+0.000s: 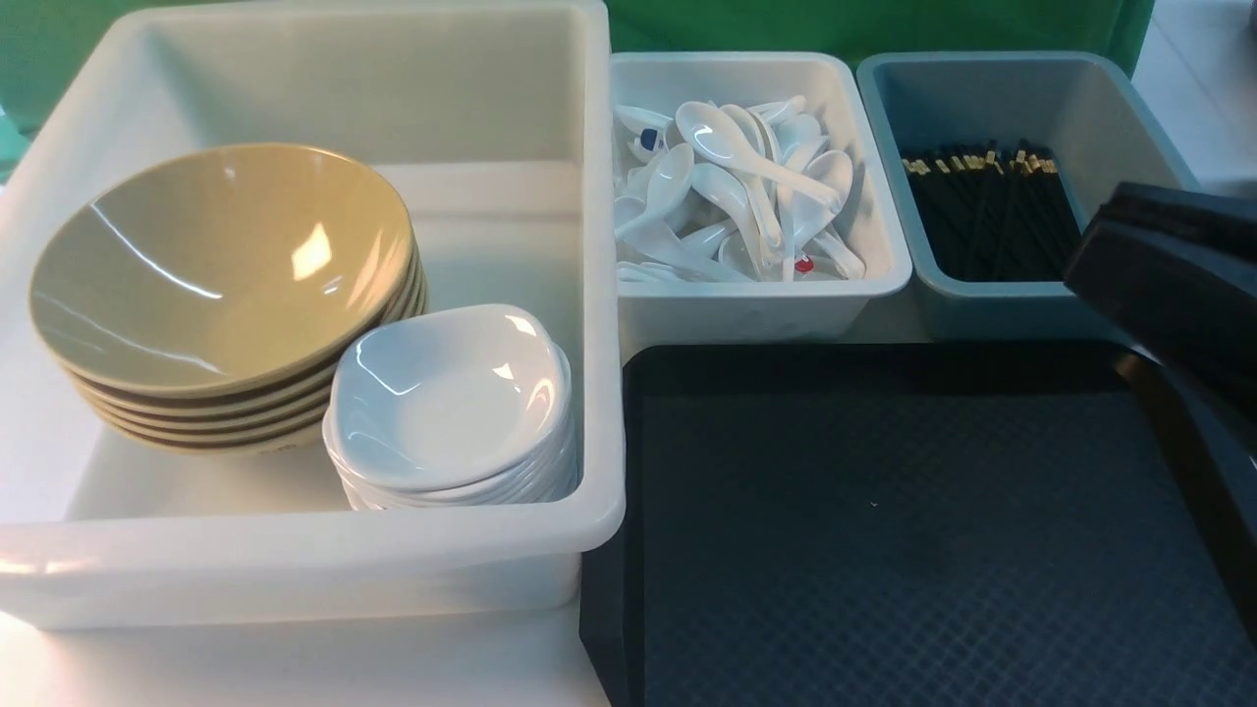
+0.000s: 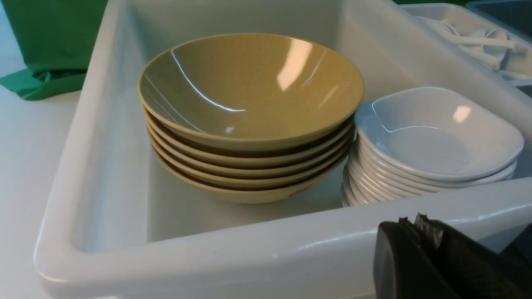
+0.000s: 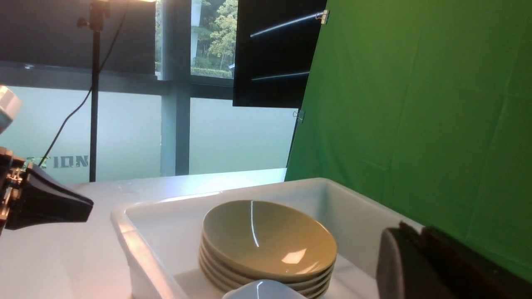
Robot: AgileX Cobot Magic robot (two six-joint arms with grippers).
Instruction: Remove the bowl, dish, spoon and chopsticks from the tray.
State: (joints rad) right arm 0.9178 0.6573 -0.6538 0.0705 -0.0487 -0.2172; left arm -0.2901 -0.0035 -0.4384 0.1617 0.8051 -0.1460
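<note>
Judged complete: no tableware seen on the visible part of the tray (image 1: 884, 511)—bowl (image 1: 226, 265) and dish (image 1: 447, 403) stacked side by side in the white tub (image 1: 295, 550), spoon (image 1: 727, 137) heaped in the white bin (image 1: 756, 302), chopsticks (image 1: 982, 211) laid fore-and-aft in the grey-blue bin (image 1: 1041, 306). The chopsticks lie nearer the right gripper (image 3: 415, 228), the dish nearer the left gripper (image 2: 411, 220)—both pairs of jaws closed, nothing held—so withdrawal clear of the bin and tub rims is probably all that is required.
</note>
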